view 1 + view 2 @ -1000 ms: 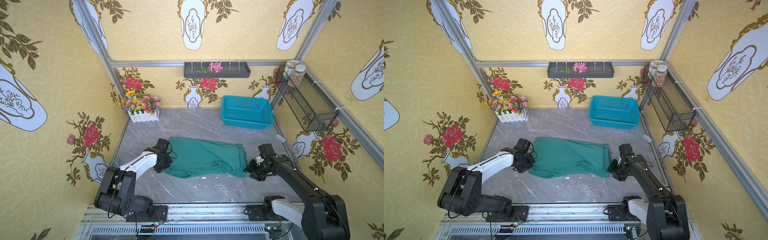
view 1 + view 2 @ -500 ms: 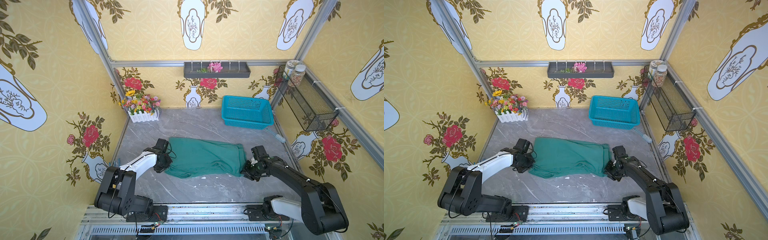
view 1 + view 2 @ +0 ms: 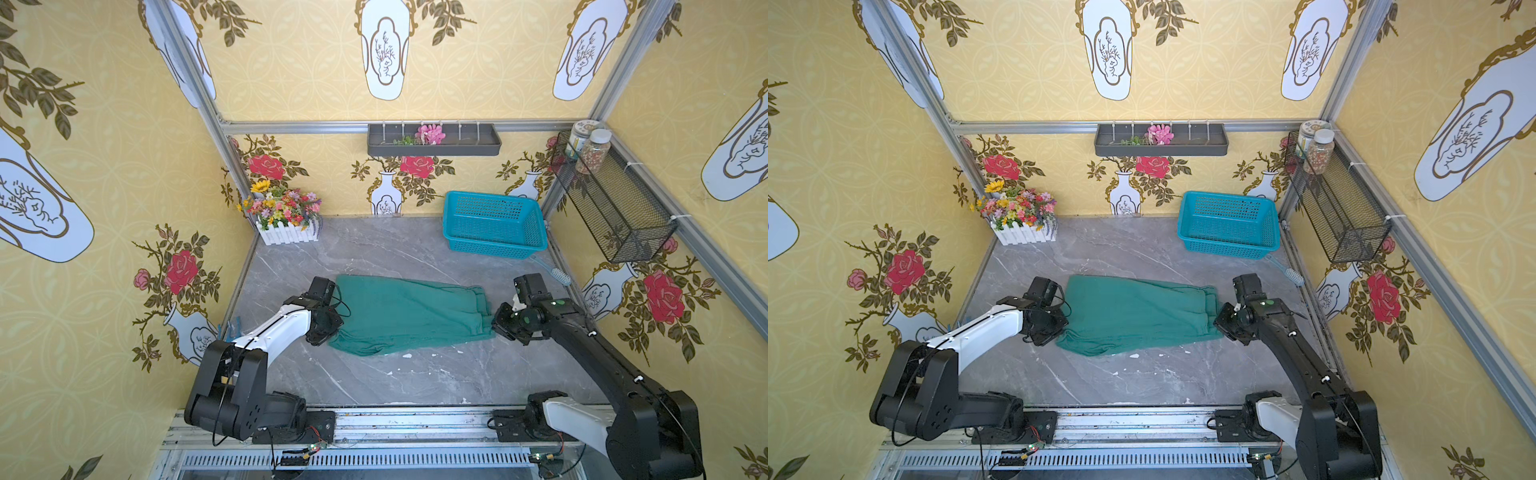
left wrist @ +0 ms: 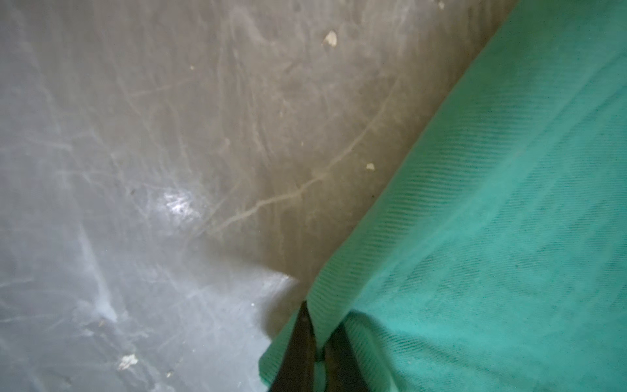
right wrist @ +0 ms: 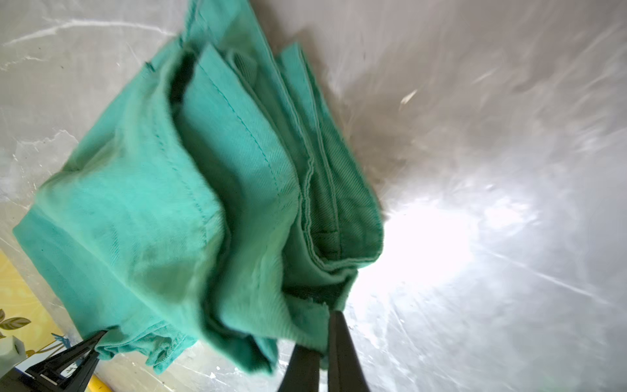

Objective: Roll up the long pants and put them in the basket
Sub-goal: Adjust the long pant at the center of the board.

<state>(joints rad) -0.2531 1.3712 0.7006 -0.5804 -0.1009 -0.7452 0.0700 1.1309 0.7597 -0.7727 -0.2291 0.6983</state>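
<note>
The long pants [image 3: 407, 316] [image 3: 1138, 316] are dark teal-green and lie folded in a flat band across the middle of the grey table. My left gripper [image 3: 332, 328] [image 3: 1059, 328] is at their left end. In the left wrist view the left gripper [image 4: 317, 325] is shut, with a pinch of the pants' [image 4: 492, 220] edge between its dark fingers. My right gripper [image 3: 494, 326] [image 3: 1219, 326] is at the right end, where the layered hems stack. The right wrist view shows the right gripper [image 5: 322, 339] shut on the corner of the pants [image 5: 203, 169].
A turquoise mesh basket [image 3: 494, 224] stands at the back right, with a brush [image 3: 557, 272] lying beside it near the right wall. A white box of flowers [image 3: 286, 216] sits at the back left. A black wire shelf [image 3: 615, 203] juts out from the right wall.
My right gripper has moved a little toward the back wall at the pants' right end and shut on the fabric. The left arm and its grip have stayed where they were.
</note>
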